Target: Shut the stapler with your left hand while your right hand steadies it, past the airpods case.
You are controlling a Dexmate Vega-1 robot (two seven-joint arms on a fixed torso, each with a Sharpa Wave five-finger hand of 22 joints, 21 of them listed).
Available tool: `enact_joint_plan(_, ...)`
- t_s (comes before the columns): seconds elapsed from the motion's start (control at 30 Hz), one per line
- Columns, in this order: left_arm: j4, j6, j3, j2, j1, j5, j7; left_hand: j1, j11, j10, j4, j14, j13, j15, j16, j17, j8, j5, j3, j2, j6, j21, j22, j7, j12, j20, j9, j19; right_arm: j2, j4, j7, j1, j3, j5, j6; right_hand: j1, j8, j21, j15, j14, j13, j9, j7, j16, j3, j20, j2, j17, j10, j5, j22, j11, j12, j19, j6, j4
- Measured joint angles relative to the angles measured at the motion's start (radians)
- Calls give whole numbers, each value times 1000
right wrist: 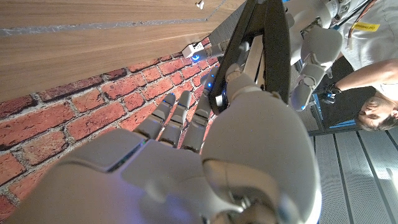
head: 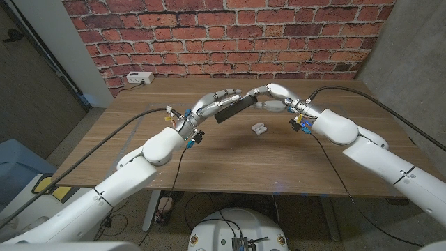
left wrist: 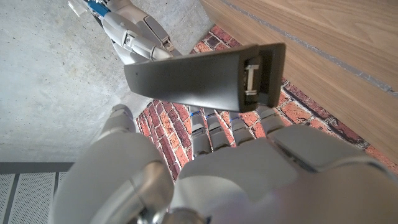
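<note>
Here both robot hands, left robot hand (head: 212,103) and right robot hand (head: 273,97), hold the stapler (head: 234,109) above the airpods case (head: 259,128)

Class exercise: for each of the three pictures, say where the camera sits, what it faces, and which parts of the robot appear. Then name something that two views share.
Head view: on the robot's head, looking down at the wooden table; both arms show, left hand and right hand on the black stapler, airpods case nearer.
Left wrist view: behind the left hand, facing the stapler.
Right wrist view: behind the right hand, facing the stapler; a person at the edge.
Shared: stapler and brick wall.
</note>
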Motion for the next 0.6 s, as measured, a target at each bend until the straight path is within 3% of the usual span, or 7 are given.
enact_joint_plan(0.33, -9, 26, -6, 7, 7, -8, 12, 5, 0, 0, -4, -2, 0, 2, 9, 0, 0, 0, 4, 5, 15, 0, 0, 15, 5, 0, 0, 0, -2, 9, 2, -3, 6, 10, 6, 4, 11, 0, 0, 0, 13, 10, 6, 0, 7, 0, 3, 0, 4, -4, 0, 4, 1, 0, 2, 1)
enact_joint_plan(0.6, -21, 50, -3, 15, -3, -16, 3, -2, -37, 99, -4, 10, 5, -9, 20, -1, 8, 0, 4, 12, 21, 0, 0, 8, 51, 0, 0, 0, -2, 10, 14, 4, 4, 17, 13, 4, 11, -8, 0, 0, 16, 15, 6, 0, 9, 0, 3, 0, 4, -4, 0, 4, 4, 0, 2, 1)
